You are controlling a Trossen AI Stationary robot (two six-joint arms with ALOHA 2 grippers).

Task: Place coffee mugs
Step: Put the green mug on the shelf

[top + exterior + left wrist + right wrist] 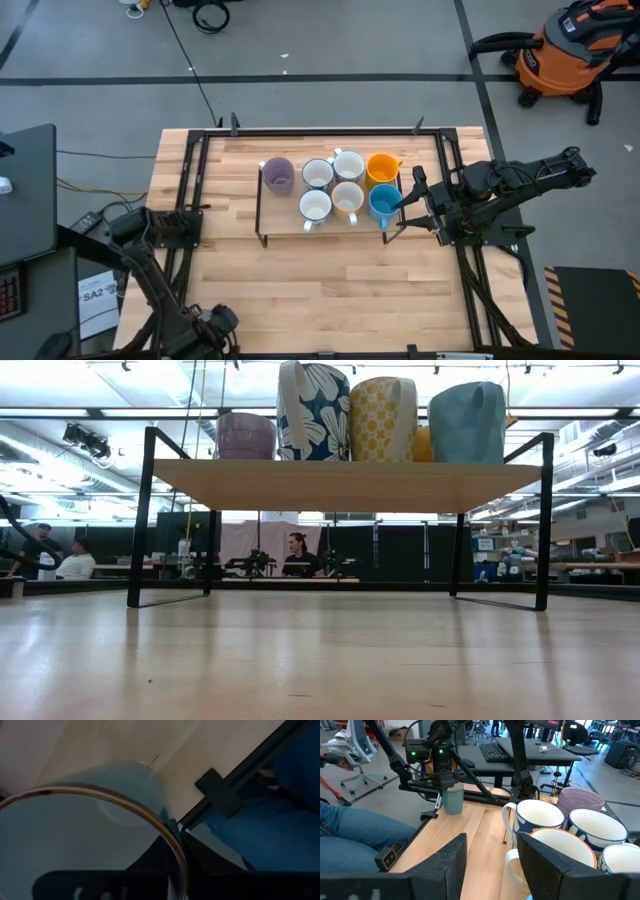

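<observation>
The left gripper (446, 782) sits right over the top of a pale blue-grey mug (453, 801) at the table's front edge. Its wrist view is filled by that mug's rim, and it has clamped on the wall. The right gripper (405, 203) hangs part open and empty at the right end of the rack (262, 215), just beside the bright blue mug (383, 203).

Seven mugs already crowd the rack's shelf, among them the purple mug (277, 175) on the left and the orange mug (382, 167) on the far right.

A hold on a thin, glazed rim is likely a weak one. If it is off-centre, the mug could tilt or slip as it is lifted. The only free spot looks to be near the purple mug, so a swinging mug could knock its neighbours. The right gripper could also nudge the blue mug off the end.
</observation>
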